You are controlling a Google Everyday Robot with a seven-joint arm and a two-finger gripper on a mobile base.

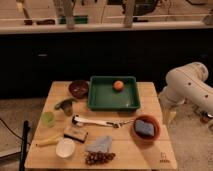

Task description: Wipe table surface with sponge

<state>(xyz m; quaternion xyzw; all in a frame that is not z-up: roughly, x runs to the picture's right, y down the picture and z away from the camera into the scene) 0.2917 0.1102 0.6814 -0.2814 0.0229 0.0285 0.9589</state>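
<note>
A blue sponge-like block lies in a brown bowl at the right side of the wooden table. A second small block with a dark side, possibly a sponge too, lies left of centre. My white arm comes in from the right and bends down beside the table's right edge. The gripper hangs just off that edge, above and to the right of the brown bowl, and holds nothing that I can see.
A green tray with an orange ball sits at the back. A dark bowl, a green cup, a white utensil, a white cup, a blue-grey cloth and grapes crowd the table.
</note>
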